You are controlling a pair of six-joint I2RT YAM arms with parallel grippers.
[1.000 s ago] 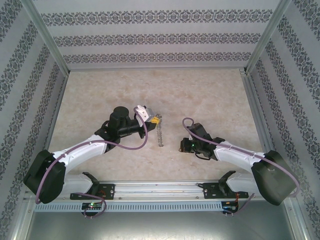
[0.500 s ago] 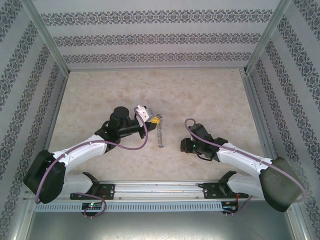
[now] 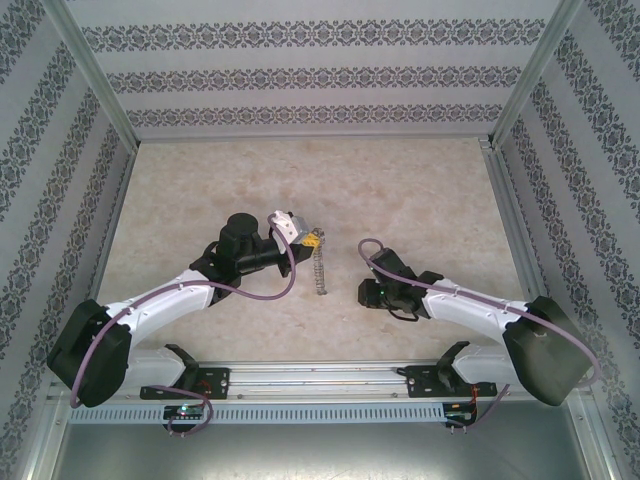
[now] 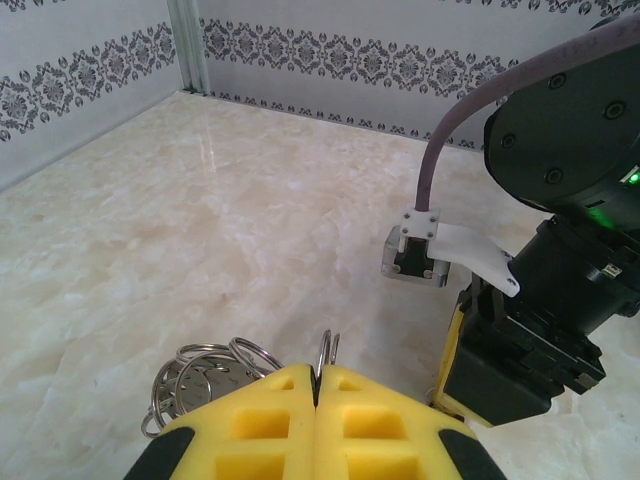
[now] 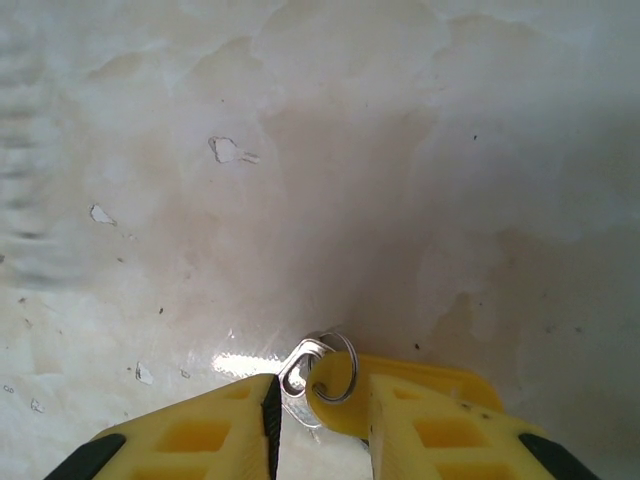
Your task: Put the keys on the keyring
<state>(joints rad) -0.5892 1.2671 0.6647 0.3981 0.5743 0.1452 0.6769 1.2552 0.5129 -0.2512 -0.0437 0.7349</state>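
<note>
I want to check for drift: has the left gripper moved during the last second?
No. In the top view the left gripper sits at the same place over the middle of the table, shut on the keyring.

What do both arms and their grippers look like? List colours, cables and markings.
The left arm and right arm have white links and black joint housings, with a purple cable looping over each wrist. A small green light glows on the right arm. The left gripper and right gripper carry yellow fingers with square recesses. No lettering is legible.
</note>
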